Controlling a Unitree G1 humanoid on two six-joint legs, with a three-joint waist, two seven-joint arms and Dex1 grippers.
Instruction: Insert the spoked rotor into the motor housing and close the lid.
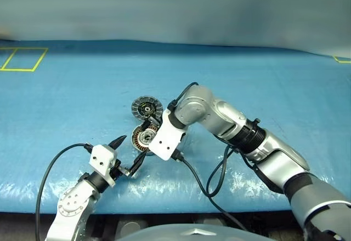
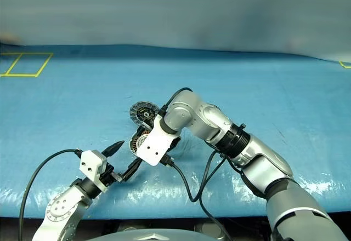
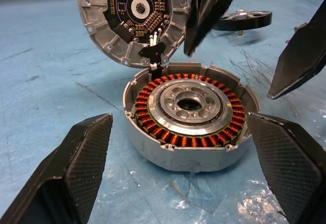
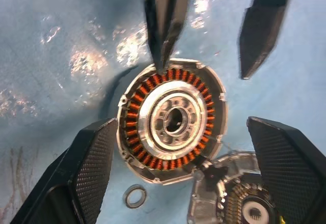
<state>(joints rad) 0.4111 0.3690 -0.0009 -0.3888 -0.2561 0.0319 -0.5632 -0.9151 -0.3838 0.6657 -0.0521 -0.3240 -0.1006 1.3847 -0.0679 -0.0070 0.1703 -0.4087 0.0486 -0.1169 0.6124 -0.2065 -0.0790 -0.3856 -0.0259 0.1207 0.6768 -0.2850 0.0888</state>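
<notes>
Both end effectors, left point(image 3: 178, 178) and right point(image 4: 175, 178), are wide open and hold nothing; the motor housing point(image 3: 191, 114) sits open with its lid point(image 3: 127, 18) up

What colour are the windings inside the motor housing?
Copper-orange, ringing the motor housing's silver centre; clearest in the left wrist view.
</notes>
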